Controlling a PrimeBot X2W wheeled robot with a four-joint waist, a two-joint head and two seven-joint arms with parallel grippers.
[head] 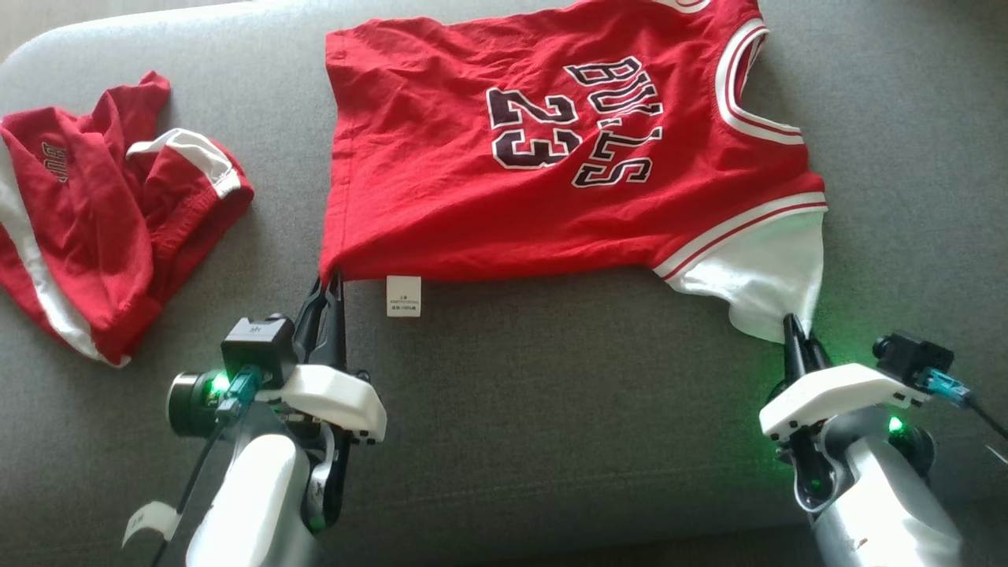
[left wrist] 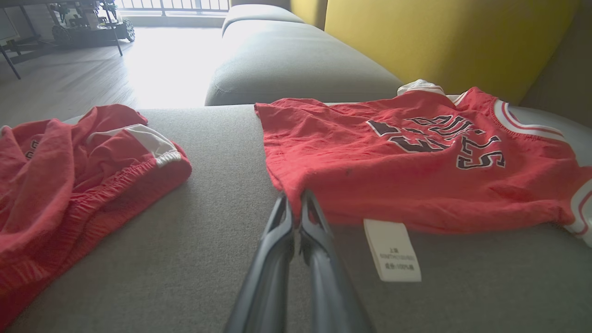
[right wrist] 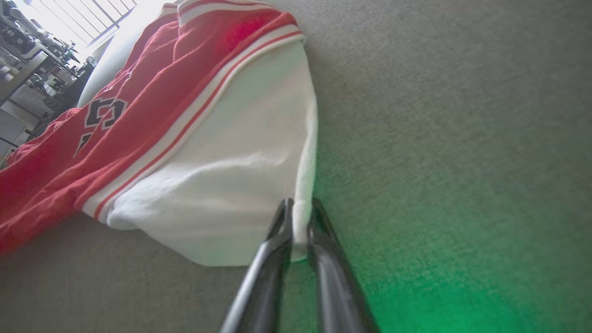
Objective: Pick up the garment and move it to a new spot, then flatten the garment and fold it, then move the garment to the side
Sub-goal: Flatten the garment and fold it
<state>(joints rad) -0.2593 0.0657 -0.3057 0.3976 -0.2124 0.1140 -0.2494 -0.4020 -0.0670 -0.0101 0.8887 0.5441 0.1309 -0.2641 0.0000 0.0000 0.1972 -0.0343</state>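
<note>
The garment [head: 551, 157] is a red jersey with dark lettering and a white sleeve, lying spread out flat on the grey sofa seat [head: 551, 409]. My left gripper [head: 331, 279] is shut on the corner of its red hem, seen close up in the left wrist view [left wrist: 294, 196]. My right gripper [head: 791, 321] has its two fingers pinched on the white sleeve's edge, with the cloth between them in the right wrist view [right wrist: 300, 206]. The jersey [left wrist: 393, 162] rests slack, and its sleeve [right wrist: 208, 162] bulges slightly.
A crumpled pair of red shorts with white stripes [head: 102, 205] lies at the left of the seat, also seen as the red shorts [left wrist: 69, 162]. A white care label [head: 403, 297] sticks out from the jersey's side edge. A yellow backrest [left wrist: 439, 37] rises behind. Bare grey cushion lies in front of both grippers.
</note>
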